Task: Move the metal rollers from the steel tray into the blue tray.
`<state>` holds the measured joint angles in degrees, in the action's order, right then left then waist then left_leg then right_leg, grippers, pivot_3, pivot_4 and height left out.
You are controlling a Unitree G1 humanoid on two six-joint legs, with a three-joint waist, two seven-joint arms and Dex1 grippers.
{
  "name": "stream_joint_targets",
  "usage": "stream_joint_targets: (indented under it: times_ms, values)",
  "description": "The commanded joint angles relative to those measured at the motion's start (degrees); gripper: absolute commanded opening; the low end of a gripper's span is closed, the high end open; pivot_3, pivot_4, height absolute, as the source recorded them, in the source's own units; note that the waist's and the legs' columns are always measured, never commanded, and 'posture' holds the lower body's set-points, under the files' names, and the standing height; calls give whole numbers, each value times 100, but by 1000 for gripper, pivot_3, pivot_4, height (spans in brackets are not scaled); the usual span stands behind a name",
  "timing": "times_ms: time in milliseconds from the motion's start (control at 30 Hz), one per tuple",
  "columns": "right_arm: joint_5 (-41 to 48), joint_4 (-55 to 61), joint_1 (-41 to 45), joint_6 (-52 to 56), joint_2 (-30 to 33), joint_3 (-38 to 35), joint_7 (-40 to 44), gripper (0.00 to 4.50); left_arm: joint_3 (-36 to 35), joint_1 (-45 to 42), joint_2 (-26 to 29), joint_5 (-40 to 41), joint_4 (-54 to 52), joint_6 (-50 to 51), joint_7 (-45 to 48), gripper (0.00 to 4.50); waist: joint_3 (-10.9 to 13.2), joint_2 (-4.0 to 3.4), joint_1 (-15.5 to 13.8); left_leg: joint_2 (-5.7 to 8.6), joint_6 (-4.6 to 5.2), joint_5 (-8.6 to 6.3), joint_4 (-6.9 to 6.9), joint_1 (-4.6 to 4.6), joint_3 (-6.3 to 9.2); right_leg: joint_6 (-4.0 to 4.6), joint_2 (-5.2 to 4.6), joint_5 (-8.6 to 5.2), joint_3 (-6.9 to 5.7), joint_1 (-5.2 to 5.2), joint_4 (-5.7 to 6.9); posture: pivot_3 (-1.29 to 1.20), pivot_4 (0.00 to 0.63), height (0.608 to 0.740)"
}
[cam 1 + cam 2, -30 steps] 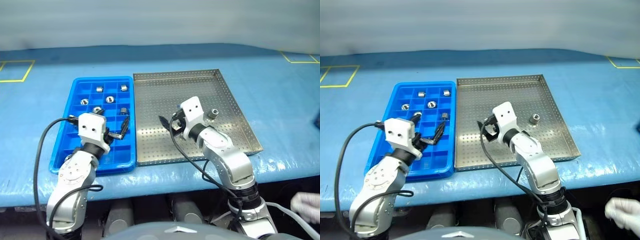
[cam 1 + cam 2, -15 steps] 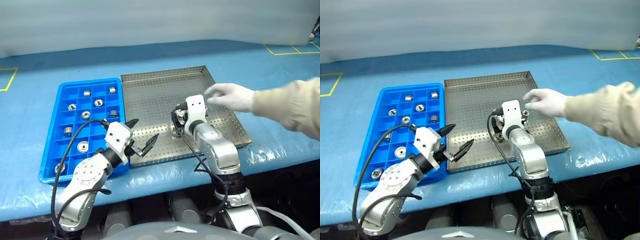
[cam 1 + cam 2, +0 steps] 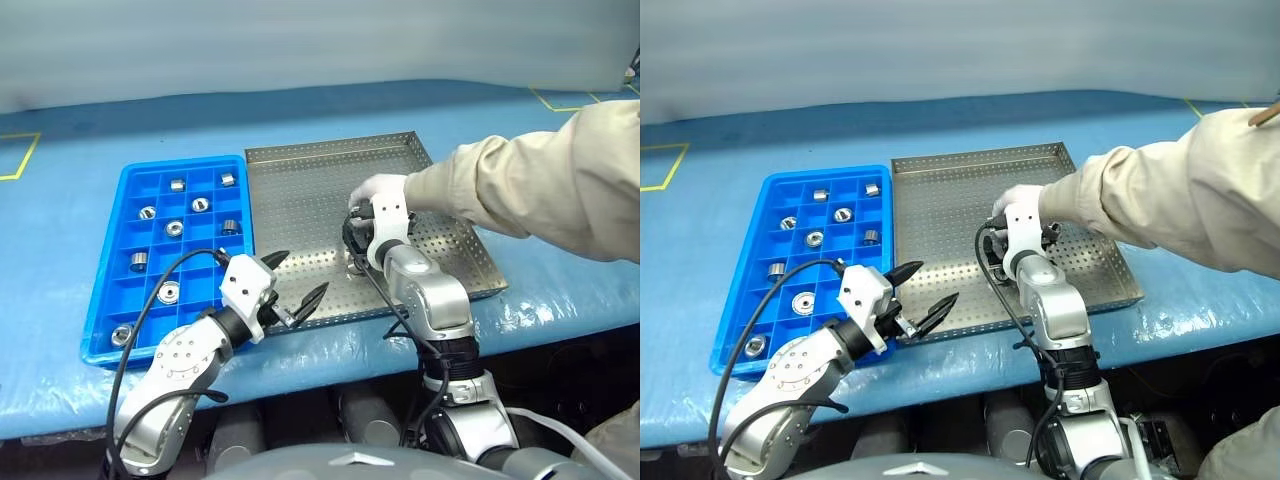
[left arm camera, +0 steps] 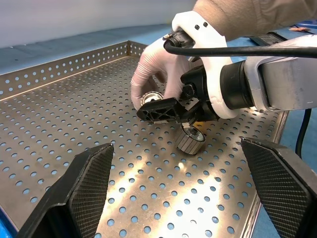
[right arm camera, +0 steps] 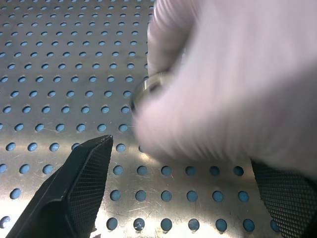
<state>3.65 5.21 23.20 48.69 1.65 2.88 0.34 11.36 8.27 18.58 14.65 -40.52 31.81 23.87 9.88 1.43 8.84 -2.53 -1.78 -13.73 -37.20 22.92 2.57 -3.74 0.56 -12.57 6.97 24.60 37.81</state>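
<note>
— Blue sheeting covers the long table in front of you, with yellow tape marks at its far corners. What sits on it?

— Your large rectangular perforated steel tray lies in the middle, and touching its left rim is the bright blue plastic tray with square compartments.

— Who else is there?

— You have a person reaching in from the right: a beige sleeve and a white-gloved hand over the steel tray, pinching one small shiny metal roller just in front of your right gripper.

— And your arms?

— Your right gripper hovers low over the steel tray, its black fingers spread wide with nothing between them. Your left gripper hangs over the tray's near left corner, fingers likewise wide apart and empty.

— Where are the rollers?

— You can count nine silver rollers in separate compartments of the blue tray. One more roller stands on the perforated floor just beneath your right gripper.
</note>
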Motion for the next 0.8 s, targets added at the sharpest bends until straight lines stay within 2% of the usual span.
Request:
stream_joint_targets:
  times_ms: [33, 533, 800]
  values:
    - [41, 165, 70, -141, -38, -52, 43, 4500, 47, 7, 19, 72, -298, -10, -29, 4487, 0, 0, -12, 0, 0, 0, 0, 0, 0, 0, 0, 0, 0, 0, 0, -60, 150, 740]
    - [21, 189, 83, -150, -54, 6, 138, 4500, 11, 51, 14, 74, -244, -20, -162, 4487, 0, 0, -118, 0, 0, 0, 0, 0, -1, 3, 0, -2, 0, 1, 0, -45, 150, 740]
    - [171, 45, 557, -585, -282, 86, 369, 4500, -12, 70, 22, 70, -241, -16, -168, 4487, 2, -3, -117, -1, 0, 0, 0, -1, -1, 3, 1, -2, 0, 1, 0, -26, 150, 740]
